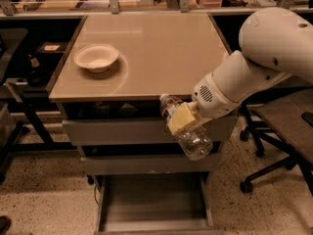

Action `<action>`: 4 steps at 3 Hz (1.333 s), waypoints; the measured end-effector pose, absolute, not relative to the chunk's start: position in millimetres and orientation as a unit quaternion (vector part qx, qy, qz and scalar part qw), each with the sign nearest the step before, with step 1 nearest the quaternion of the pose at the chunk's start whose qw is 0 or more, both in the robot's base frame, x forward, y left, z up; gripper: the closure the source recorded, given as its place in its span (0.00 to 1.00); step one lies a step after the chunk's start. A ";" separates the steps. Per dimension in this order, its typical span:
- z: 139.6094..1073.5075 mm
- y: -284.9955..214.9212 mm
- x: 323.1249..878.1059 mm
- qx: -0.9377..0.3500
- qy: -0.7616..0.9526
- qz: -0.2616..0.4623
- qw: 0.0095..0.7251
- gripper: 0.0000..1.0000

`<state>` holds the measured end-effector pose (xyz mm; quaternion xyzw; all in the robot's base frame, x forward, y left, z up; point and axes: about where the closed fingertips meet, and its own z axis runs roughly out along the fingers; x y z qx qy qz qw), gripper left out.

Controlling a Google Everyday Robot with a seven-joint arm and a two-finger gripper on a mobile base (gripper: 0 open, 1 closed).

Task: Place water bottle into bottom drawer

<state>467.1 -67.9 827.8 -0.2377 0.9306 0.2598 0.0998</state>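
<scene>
Caution: clamping the tilted water bottle (195, 141) with the gripper (182, 119) before the upper drawers (122, 131), worth keeping off their fronts while lowering toward the open bottom drawer (154, 199).

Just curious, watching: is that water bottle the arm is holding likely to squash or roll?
Probably squashy: the water bottle looks thin, clear and crinkled in the gripper, held before the closed drawers. Being round, it may roll in the flat bottom drawer.
</scene>
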 end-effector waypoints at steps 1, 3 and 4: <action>827.8 -67.9 467.1 -0.238 0.931 0.260 0.100 1.00; 733.1 -57.1 423.0 -0.170 0.935 0.308 0.054 1.00; 676.8 -47.9 411.8 -0.143 0.932 0.331 0.025 1.00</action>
